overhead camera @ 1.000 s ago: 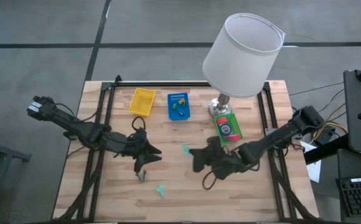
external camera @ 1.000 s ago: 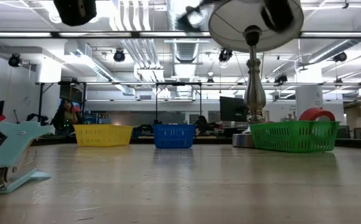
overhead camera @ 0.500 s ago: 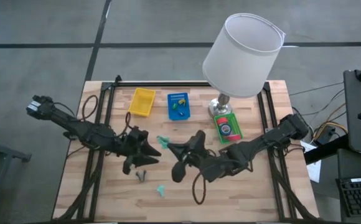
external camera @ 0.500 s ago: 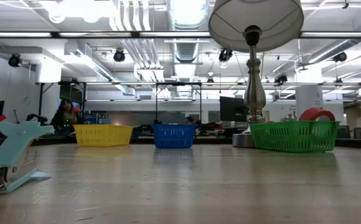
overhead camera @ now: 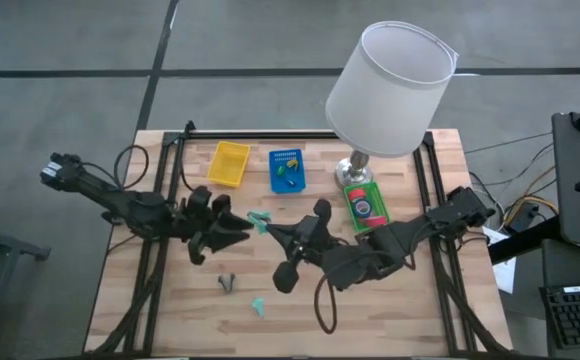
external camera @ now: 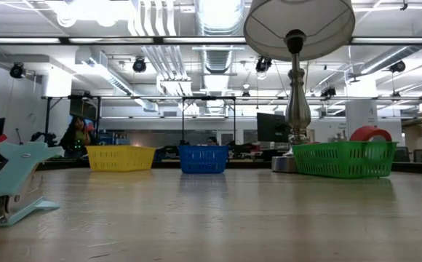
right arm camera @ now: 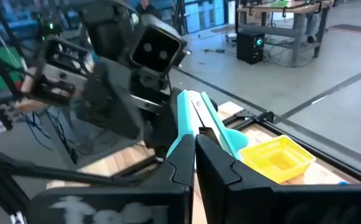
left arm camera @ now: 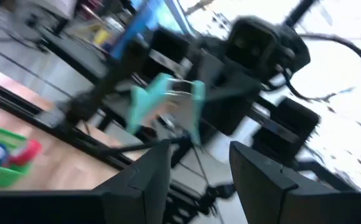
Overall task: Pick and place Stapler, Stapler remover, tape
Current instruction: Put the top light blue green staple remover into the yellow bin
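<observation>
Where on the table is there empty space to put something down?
Bare wood lies along the near edge right of the teal stapler, and beside the yellow basket. It is crowded mid-table, where both grippers meet, and by the green basket.

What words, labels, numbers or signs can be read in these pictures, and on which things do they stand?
No text can be read.
The round label on the tape in the green basket: too small to read.
The teal stapler held in the right gripper: no legible mark.
</observation>
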